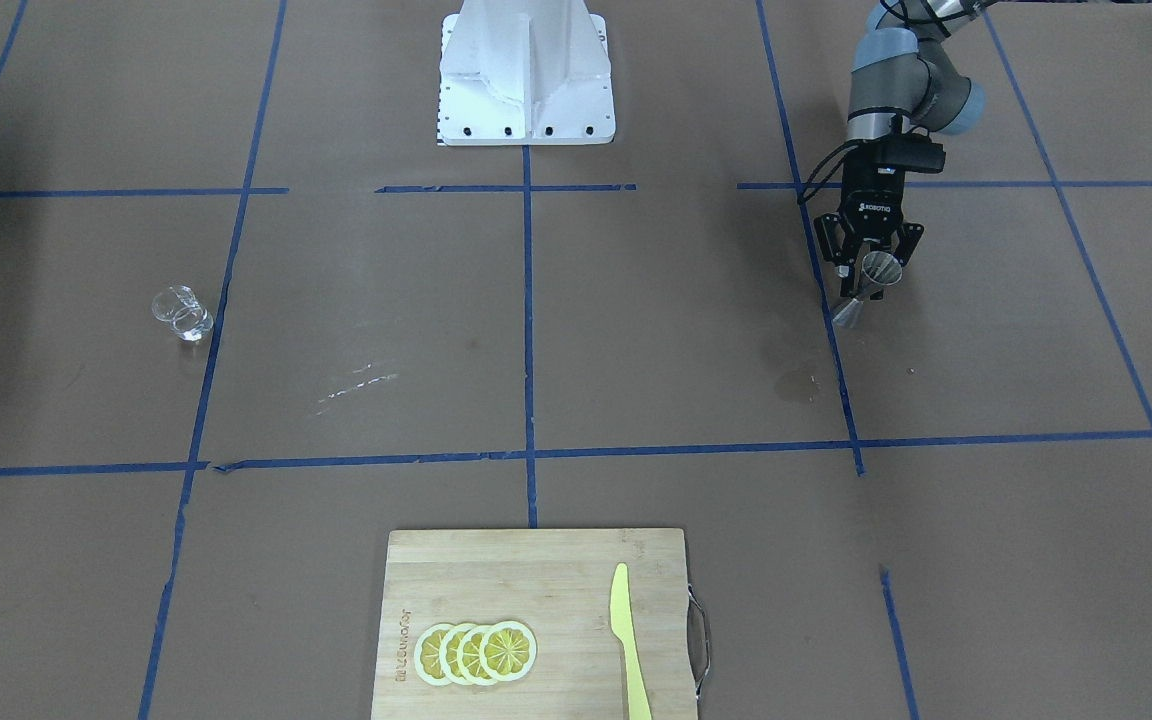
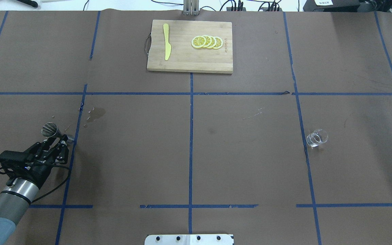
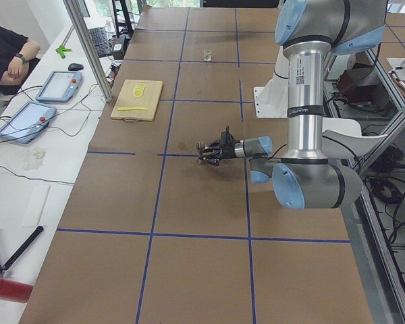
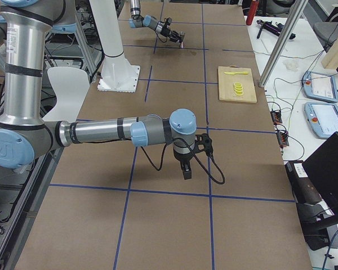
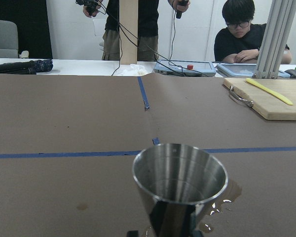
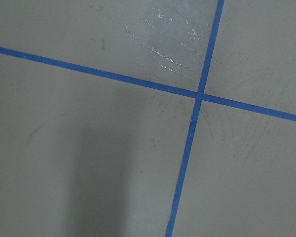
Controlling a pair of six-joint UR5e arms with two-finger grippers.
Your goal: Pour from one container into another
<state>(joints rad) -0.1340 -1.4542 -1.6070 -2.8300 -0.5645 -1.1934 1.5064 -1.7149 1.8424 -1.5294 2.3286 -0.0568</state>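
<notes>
The steel jigger [image 1: 849,311] stands upright at the table's left side, also the jigger [image 2: 50,129] in the overhead view. My left gripper [image 1: 873,272] reaches in level, its fingers on either side of the narrow waist, shut on it. The left wrist view shows the jigger's open cup [image 5: 180,173] close up. The clear glass cup [image 2: 317,137] stands alone far to the right, seen as the glass cup [image 1: 182,312] from the front. My right gripper [image 4: 186,167] hangs high over the table, far from the cup. It is open.
A wooden cutting board [image 2: 189,58] with lemon slices [image 2: 207,42] and a yellow knife [image 2: 166,41] lies at the far middle edge. Wet spots [image 2: 95,114] mark the paper near the jigger. Blue tape lines grid the brown table. Operators stand beyond the far edge.
</notes>
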